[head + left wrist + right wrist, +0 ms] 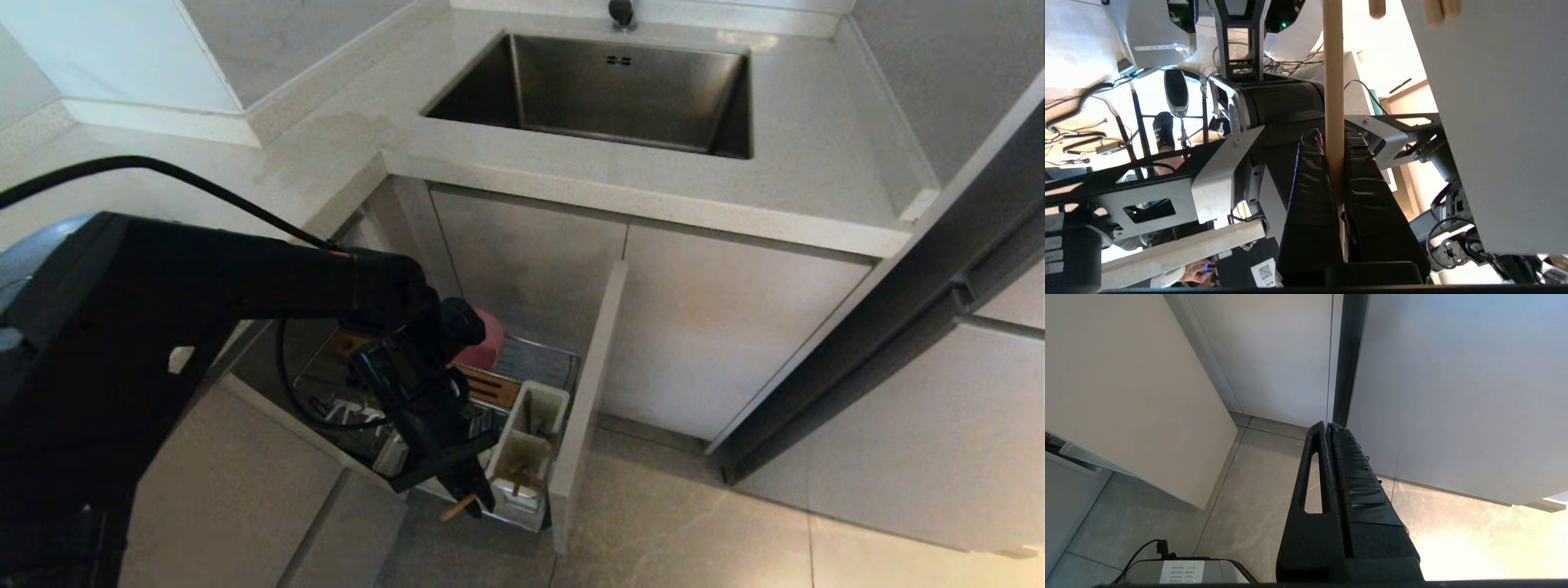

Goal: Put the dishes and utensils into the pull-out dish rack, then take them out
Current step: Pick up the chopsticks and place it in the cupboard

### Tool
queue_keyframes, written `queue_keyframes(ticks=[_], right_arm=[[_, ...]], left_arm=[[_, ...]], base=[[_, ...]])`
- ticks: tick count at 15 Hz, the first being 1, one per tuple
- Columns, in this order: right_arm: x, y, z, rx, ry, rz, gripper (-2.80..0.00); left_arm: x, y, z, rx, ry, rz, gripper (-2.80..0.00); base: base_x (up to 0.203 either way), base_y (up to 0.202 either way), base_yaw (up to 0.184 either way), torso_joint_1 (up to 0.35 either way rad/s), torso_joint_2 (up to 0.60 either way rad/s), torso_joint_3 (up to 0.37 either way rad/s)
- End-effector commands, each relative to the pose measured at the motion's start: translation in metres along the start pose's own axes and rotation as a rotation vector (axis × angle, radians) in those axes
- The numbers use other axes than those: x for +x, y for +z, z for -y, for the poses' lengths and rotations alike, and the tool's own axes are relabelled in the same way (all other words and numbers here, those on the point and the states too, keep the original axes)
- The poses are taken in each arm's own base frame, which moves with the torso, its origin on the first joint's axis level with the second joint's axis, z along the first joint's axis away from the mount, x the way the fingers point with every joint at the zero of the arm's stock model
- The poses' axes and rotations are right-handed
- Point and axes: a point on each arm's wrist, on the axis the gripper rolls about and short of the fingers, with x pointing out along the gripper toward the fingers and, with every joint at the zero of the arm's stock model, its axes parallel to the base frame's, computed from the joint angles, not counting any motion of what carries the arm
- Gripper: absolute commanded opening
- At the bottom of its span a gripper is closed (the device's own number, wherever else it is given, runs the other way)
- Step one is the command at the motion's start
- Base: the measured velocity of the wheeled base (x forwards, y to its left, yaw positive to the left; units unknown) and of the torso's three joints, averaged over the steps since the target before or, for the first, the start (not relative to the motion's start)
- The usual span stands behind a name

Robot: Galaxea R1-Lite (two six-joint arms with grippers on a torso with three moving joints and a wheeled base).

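The pull-out dish rack (539, 359) stands drawn out below the sink cabinet, with its beige front panel (586, 392) at the right. A pink bowl (488, 341) sits at its back, partly behind my left arm. White utensil cups (531, 437) stand against the panel. My left gripper (472, 496) hangs at the rack's near corner beside the cups, shut on one light-wood chopstick (1333, 81) whose end (457, 508) sticks out below the fingers. A wood-coloured stick (517, 478) shows in the nearest cup. The plate and spoon are hidden. My right gripper (1329, 426) is shut and holds nothing.
A steel sink (604, 90) is set in the pale countertop (653, 196) above the rack. A dark cabinet door edge (882, 343) slants at the right. Grey floor tiles (694, 523) spread in front. My own base and frame (1224, 179) fill the left wrist view.
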Motion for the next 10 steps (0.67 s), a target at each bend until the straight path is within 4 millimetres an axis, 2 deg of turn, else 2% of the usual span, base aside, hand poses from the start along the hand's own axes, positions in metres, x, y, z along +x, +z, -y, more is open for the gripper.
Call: queue_keyframes(ticks=[1,10], right_arm=[[0.0,0.0,0.0,0.0,0.0,0.001,-2.8],[0.0,0.0,0.0,0.0,0.0,0.001,-2.8]], left_arm=[[0.004,0.005,0.001,-0.006,0.004,-0.006,-2.8],[0.018,0.024,0.005,-0.001,0.015,0.066,-2.8]], base=[[0.0,0.0,0.0,0.0,0.0,0.0],[0.0,0.0,0.0,0.0,0.0,0.0]])
